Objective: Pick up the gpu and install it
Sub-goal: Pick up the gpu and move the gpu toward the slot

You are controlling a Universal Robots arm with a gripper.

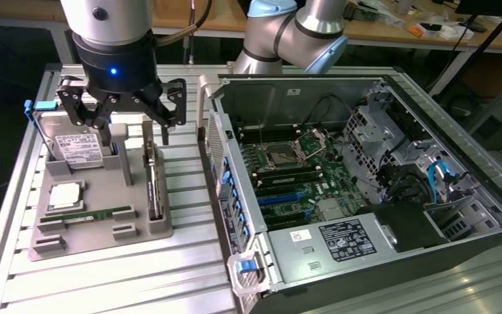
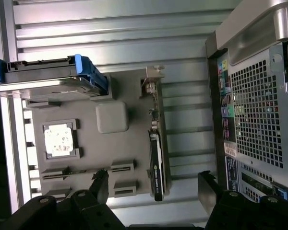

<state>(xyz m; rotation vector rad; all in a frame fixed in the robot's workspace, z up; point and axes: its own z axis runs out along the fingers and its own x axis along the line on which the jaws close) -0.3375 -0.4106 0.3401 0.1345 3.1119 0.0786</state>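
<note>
Gripper sits closest to the wrist camera: jaws wide, nothing held. From the wrist, one finger stands on each side of the gpu, both apart from it. In the exterior view the gripper hovers above the far end of the tray. Gpu stands on edge in the tray slot nearest the case. Drive stands upright at the tray's far end, on the exterior view's left. Cpu lies flat and memory stick stands on edge in the tray. Case lies open, its board exposed, on the exterior view's right.
</note>
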